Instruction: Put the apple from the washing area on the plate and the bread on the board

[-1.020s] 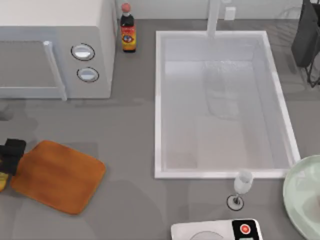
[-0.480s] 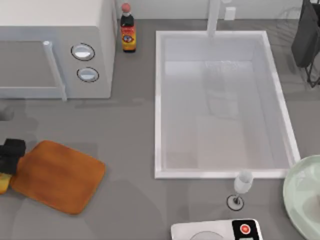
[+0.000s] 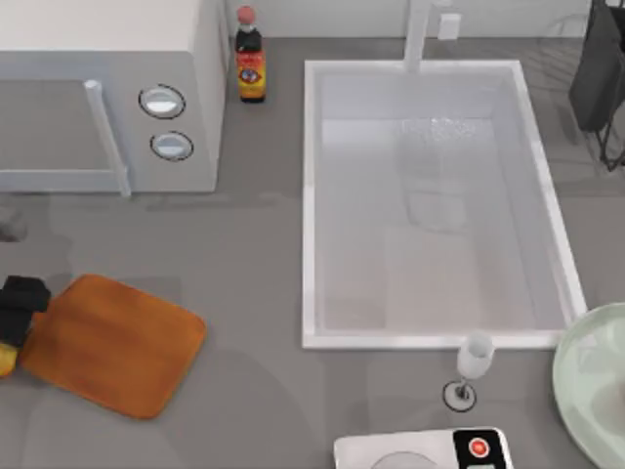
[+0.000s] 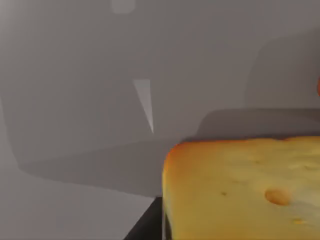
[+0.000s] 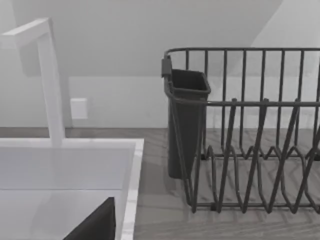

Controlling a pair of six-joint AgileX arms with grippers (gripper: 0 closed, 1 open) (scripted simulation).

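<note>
Nearest me, at the table's front edge, sits a white device (image 3: pixel 420 451) with a small red button (image 3: pixel 479 447); I can read no writing on it. Just behind it stands a clear stemmed glass (image 3: pixel 474 366), close to the front rim of the washing area (image 3: pixel 311 205). The pale green plate (image 3: pixel 586 376) lies at the front right corner, cut off by the picture's edge, something reddish just showing on it.

On the left, the board (image 3: pixel 112 342) lies flat and tilted on the plain grey table (image 3: pixel 254 283), nothing on it. My left gripper (image 3: pixel 20 298) hangs at the far left edge, just beside the board's end, and the bread (image 3: pixel 5 357) shows as a yellow sliver beneath it. In the left wrist view the bread (image 4: pixel 245 190) sits very close to the camera, its golden crust dotted with darker spots, above the grey surface. Whether the claw is clamped on it, I cannot tell.

There is open grey table between board and basin. Farther back stand a white microwave (image 3: pixel 107 98) with two round dials and a dark sauce bottle (image 3: pixel 250 61); its red and yellow label is too small to read. The faucet (image 3: pixel 418 34) rises at the basin's back rim.

The right wrist view looks past the faucet (image 5: pixel 50 80) to a dark wire dish rack (image 5: pixel 250 130) against a pale wall. A dark wedge of my right gripper (image 5: pixel 95 226) shows there; I cannot tell its state.
</note>
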